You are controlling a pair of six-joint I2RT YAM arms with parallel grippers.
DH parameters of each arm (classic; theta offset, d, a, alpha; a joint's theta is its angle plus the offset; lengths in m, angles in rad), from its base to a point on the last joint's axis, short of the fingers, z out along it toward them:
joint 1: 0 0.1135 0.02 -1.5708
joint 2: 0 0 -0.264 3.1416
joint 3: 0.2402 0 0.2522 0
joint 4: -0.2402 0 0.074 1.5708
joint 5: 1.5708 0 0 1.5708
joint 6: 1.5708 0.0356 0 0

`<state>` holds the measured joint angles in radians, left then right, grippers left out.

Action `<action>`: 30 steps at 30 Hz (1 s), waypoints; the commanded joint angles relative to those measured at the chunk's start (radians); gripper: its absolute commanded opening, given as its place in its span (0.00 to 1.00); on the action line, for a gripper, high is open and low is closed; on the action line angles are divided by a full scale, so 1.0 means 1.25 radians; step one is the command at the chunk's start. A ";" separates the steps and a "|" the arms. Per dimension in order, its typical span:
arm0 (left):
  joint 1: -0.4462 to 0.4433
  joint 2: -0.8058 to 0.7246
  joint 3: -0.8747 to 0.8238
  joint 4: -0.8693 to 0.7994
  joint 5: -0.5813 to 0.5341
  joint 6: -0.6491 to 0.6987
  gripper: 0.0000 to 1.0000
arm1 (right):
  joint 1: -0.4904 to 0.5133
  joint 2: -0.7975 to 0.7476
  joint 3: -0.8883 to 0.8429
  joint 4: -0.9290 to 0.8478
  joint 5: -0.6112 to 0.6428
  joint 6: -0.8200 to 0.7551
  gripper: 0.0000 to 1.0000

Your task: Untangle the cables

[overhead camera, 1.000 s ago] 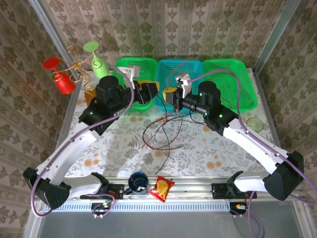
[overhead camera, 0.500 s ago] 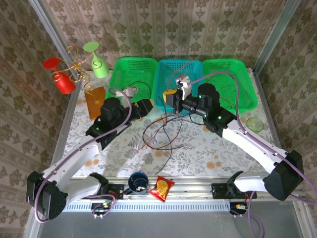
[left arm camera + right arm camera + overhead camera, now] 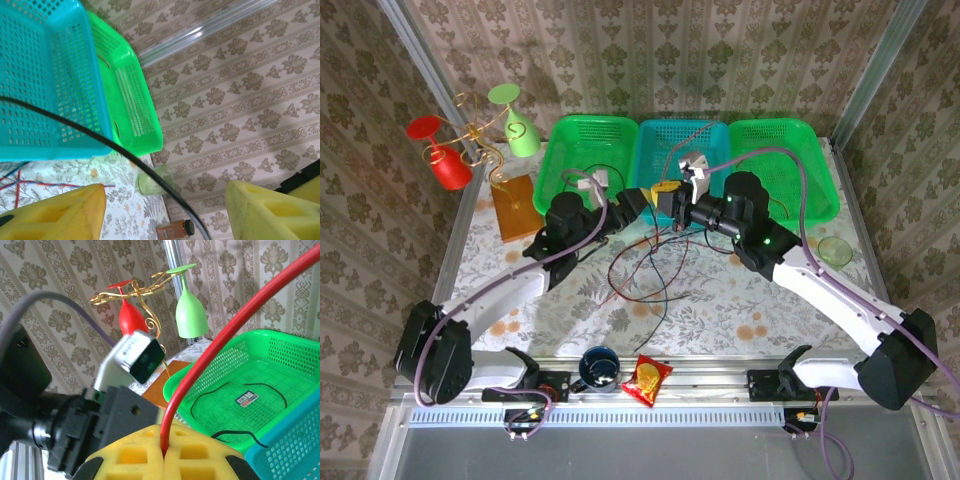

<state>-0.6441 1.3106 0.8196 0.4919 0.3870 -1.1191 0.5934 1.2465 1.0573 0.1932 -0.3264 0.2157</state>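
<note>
Nearest to the arm bases, the cables (image 3: pixel 645 268) lie on the flowered table (image 3: pixel 750 300) as a loose knot of red, black and blue-teal loops, midway between the two arms. Just beyond the knot, both grippers stand close together before the front wall of the teal basket (image 3: pixel 45 75). The left gripper (image 3: pixel 165 195) has its yellow fingers set wide apart and grips nothing. A black cable (image 3: pixel 100 136) runs through the gap, coming from the basket side and bending down toward the table, so its length crosses the gap at a slant and, as far as I can see, touches neither finger. The right gripper (image 3: pixel 164 442) is pressed fully together on a red cable (image 3: pixel 215 345), which rises from the pads and arches away over the baskets. I judge the left arm the nearer one to the black cable, and closing there would catch it across its length. Farther back, in the left green basket (image 3: pixel 280 360), one more black wire (image 3: pixel 200 396) lies alone
</note>
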 commanded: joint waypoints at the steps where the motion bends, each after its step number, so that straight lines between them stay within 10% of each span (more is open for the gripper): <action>1: -0.016 0.033 0.036 0.078 0.017 -0.024 0.64 | -0.003 -0.028 -0.005 0.044 -0.018 0.007 0.00; 8: -0.013 0.036 0.072 0.078 -0.011 0.009 0.00 | -0.003 -0.057 -0.023 0.025 0.012 -0.011 0.00; 17: -0.026 -0.053 0.308 -0.323 -0.094 0.297 0.00 | -0.011 -0.116 0.007 -0.023 0.211 0.014 0.00; 30: -0.088 -0.066 0.548 -0.614 -0.198 0.532 0.00 | 0.001 -0.132 0.116 -0.002 0.200 0.092 0.00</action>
<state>-0.7406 1.2526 1.4963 -0.1810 0.2073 -0.5503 0.5900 1.1088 1.1851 0.1551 -0.1265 0.2958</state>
